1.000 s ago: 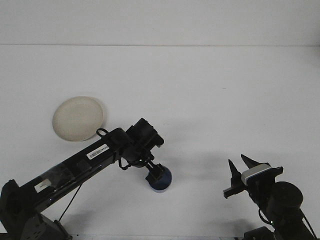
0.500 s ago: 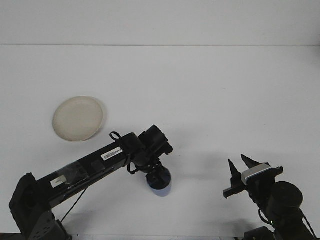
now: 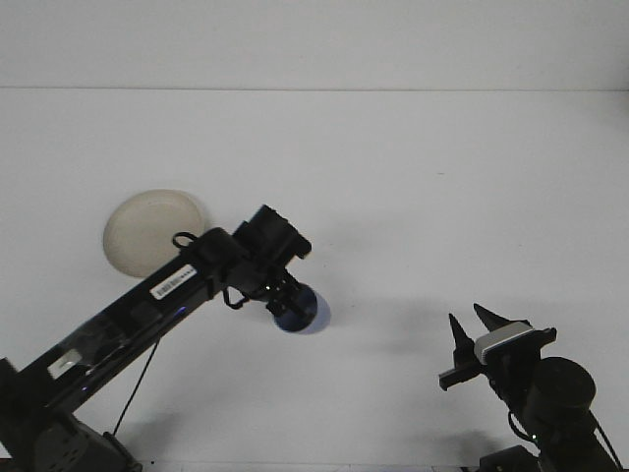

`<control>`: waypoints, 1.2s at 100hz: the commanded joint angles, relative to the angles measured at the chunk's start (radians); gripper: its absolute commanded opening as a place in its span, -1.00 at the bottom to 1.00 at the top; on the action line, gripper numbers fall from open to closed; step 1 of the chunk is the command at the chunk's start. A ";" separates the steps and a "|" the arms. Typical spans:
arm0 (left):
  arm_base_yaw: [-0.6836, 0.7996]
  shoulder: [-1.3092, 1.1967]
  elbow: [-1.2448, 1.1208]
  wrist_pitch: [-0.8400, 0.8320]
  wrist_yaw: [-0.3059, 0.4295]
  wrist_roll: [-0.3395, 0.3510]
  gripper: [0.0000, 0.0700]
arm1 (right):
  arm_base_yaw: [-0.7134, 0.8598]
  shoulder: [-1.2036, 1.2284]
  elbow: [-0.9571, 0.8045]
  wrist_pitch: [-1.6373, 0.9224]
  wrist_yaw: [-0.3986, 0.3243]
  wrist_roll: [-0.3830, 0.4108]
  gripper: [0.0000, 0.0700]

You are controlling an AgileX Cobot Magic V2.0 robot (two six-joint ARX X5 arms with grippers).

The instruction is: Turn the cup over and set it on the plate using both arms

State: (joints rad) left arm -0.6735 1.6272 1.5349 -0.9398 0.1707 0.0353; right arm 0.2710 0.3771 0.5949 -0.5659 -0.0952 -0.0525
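Front view of a white table (image 3: 413,177) carrying the work area. Left arm (image 3: 128,320) reaches diagonally from the near left corner toward the middle of the table, and its left gripper (image 3: 287,300) is closed on a dark blue cup (image 3: 298,309), which is tilted, its rounded body showing just to the right of the fingers; whether the cup touches the table cannot be told, though a faint shadow lies beside it. Cream plate (image 3: 147,231) lies flat toward the left edge of the table, its near right rim partly hidden behind the arm, apart from the cup. Right gripper (image 3: 469,329) stands near the near right corner, well apart from the cup, with its two pointed fingers (image 3: 456,334) parted and nothing between them.
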 commanded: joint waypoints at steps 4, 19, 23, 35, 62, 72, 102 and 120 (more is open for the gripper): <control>0.082 -0.050 0.056 -0.024 -0.049 0.006 -0.96 | 0.002 0.000 0.006 0.010 -0.002 0.003 -0.18; 0.280 -0.108 0.109 -0.060 -0.074 0.005 -0.96 | 0.002 0.000 0.006 0.010 -0.002 0.003 -0.18; 0.336 -0.114 0.116 -0.064 -0.074 0.005 -0.96 | 0.002 0.000 0.006 0.010 -0.002 0.003 -0.18; 0.484 -0.115 0.119 -0.068 -0.074 0.010 -0.96 | 0.002 0.000 0.006 0.010 -0.002 0.003 -0.18; 0.702 -0.039 0.119 -0.067 -0.074 0.018 -0.96 | 0.002 0.000 0.006 0.004 -0.002 0.003 -0.18; 0.751 0.006 0.119 -0.050 -0.074 0.022 -0.96 | 0.002 0.000 0.007 0.004 -0.003 0.003 -0.18; 0.834 0.160 0.119 -0.007 -0.074 0.044 -0.96 | 0.002 0.000 0.006 0.003 -0.002 0.003 -0.18; 0.846 0.214 0.119 0.013 -0.074 0.059 -0.96 | 0.002 0.002 0.006 0.002 -0.002 0.003 -0.18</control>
State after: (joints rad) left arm 0.1699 1.8133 1.6348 -0.9268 0.1001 0.0723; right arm 0.2710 0.3771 0.5949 -0.5705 -0.0971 -0.0525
